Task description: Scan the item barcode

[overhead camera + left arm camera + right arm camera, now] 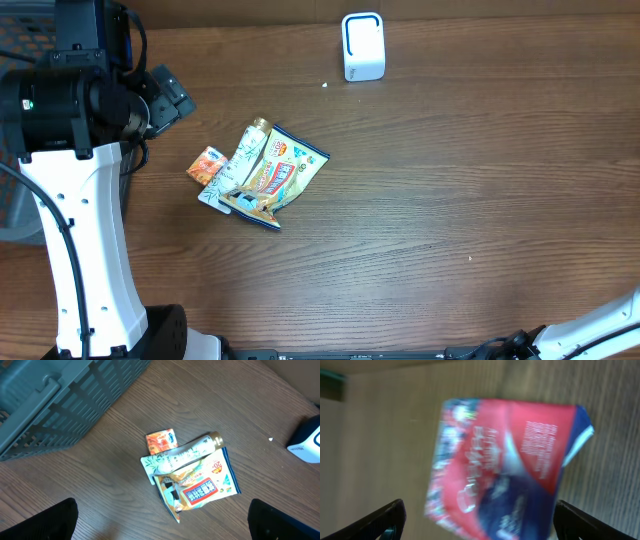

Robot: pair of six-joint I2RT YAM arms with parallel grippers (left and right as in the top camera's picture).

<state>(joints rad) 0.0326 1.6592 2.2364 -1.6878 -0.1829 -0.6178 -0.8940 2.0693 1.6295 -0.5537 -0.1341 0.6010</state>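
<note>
You're facing a light, floppy, slick red pouch [510, 460], prob. gripping best at its 3 o'clock edge; right gripper [479, 505] is hanging spread, pinching nothing.

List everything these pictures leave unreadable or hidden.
- Red and blue packet, right wrist view: motion blur smears its print; no barcode legible.
- White box-shaped scanner, left wrist view: cut off by the right edge.
- Yellow snack bag, overhead view: one edge over the pale tube; any barcode too small to read.
</note>
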